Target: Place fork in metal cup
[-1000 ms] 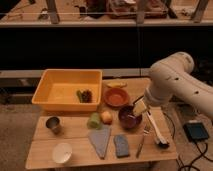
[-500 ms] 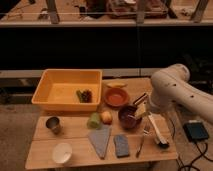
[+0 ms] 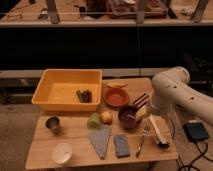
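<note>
The fork lies on the wooden table near the front right, between the blue sponge and the white-handled brush. The metal cup stands upright at the table's left, in front of the yellow bin. My gripper hangs from the white arm on the right. It is above the far right rim of the dark red bowl, well behind the fork and far right of the cup. It holds nothing that I can see.
A white cup stands at the front left. A grey cloth, a green item and an orange fruit lie mid-table. An orange bowl is at the back. A black device lies off the table's right.
The arm's upper body has sunk and shifted slightly right. The gripper stays over the dark red bowl's right side. The fork and the cup have not moved.
</note>
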Robot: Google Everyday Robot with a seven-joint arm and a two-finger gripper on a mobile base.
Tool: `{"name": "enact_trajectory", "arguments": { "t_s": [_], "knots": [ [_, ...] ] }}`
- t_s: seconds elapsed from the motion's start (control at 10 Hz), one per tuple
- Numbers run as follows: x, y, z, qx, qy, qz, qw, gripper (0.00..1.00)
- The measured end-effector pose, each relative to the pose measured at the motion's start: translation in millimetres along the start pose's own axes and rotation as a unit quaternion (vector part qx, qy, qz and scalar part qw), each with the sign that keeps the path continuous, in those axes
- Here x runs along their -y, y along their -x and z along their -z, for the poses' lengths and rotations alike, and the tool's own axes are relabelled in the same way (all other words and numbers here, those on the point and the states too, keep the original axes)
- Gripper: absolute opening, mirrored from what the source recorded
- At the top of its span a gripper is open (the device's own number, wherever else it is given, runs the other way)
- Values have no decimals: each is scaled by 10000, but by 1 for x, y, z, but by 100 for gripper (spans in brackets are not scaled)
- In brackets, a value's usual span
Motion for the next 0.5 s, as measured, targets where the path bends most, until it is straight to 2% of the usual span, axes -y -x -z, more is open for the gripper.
{"name": "enact_trajectory", "arguments": {
  "t_s": [0.2,0.3,0.5],
  "knots": [
    [-6,0,-30,-58,-8,-283,9996,80],
    [-9,1,-39,-79,-17,-519,9986,80],
    [-13,1,-46,-86,1,-717,9974,80]
  ]
}}
